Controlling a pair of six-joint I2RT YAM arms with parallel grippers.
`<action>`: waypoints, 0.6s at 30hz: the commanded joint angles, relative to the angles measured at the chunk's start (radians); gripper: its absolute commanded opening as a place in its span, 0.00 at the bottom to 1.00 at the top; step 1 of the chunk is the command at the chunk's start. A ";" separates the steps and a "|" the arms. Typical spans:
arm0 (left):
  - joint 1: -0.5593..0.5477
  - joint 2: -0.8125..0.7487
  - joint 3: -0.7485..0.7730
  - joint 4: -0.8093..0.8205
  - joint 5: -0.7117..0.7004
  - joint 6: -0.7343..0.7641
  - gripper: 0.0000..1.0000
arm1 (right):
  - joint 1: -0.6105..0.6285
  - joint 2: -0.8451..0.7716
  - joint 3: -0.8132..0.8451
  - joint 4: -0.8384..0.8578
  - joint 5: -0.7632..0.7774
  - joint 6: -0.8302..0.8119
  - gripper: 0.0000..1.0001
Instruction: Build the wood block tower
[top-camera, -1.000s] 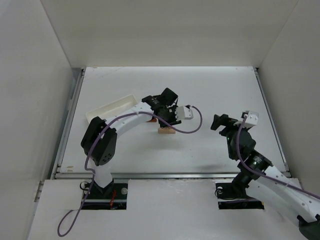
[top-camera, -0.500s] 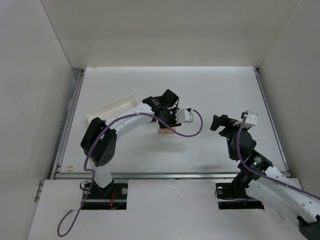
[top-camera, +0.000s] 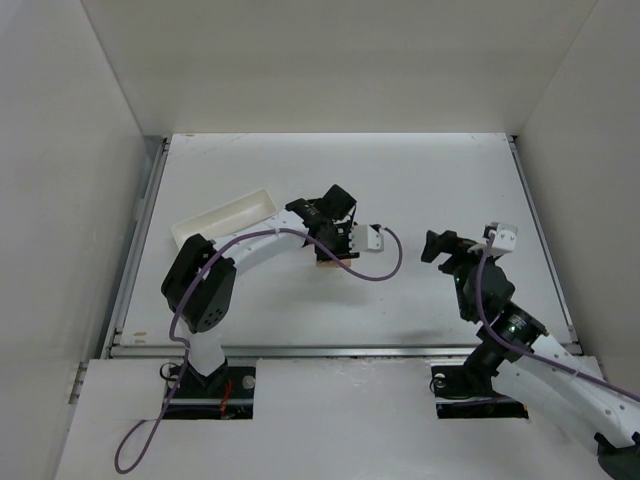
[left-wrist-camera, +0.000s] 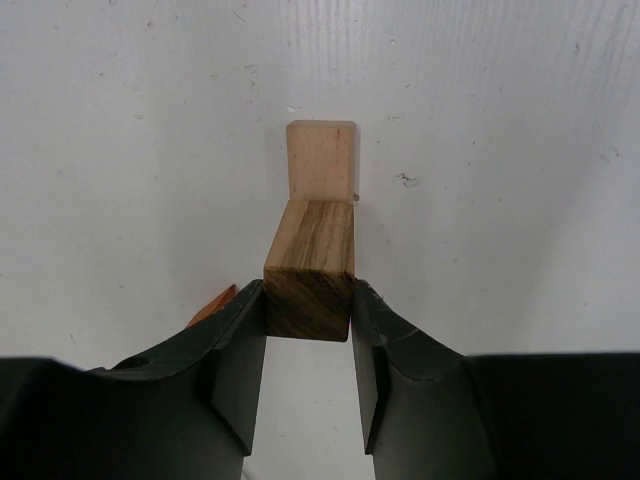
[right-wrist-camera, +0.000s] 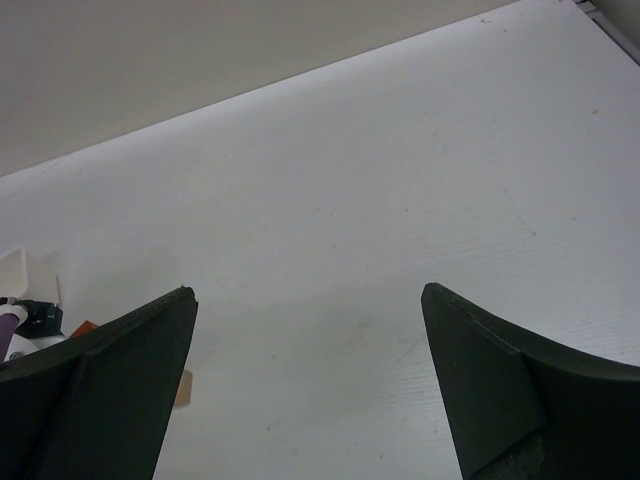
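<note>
In the left wrist view my left gripper (left-wrist-camera: 308, 296) is shut on a brown wooden block (left-wrist-camera: 311, 262), held by its near end. A pale tan block (left-wrist-camera: 322, 160) sits just beyond it, touching its far end. A corner of the reddish-brown roof piece (left-wrist-camera: 212, 308) shows beside the left finger. In the top view the left gripper (top-camera: 335, 243) covers the blocks; only a tan edge (top-camera: 330, 263) shows. My right gripper (top-camera: 440, 246) is open and empty, well to the right (right-wrist-camera: 308, 290).
A long white tray (top-camera: 225, 214) lies at the left of the table, behind the left arm. White walls enclose the table on three sides. A purple cable loops off the left wrist (top-camera: 385, 262).
The left gripper has shifted slightly lower over the blocks, hiding more of them in the top view. The right arm has not moved.
</note>
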 joint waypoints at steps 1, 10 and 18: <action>-0.002 -0.049 -0.009 0.021 0.009 0.017 0.00 | 0.003 -0.012 -0.009 0.002 -0.014 -0.011 1.00; -0.002 -0.049 -0.019 0.021 0.009 0.008 0.00 | 0.003 -0.012 -0.018 0.002 -0.014 -0.011 1.00; -0.002 -0.040 -0.028 0.030 -0.022 -0.001 0.00 | 0.003 -0.021 -0.018 -0.007 -0.024 -0.011 1.00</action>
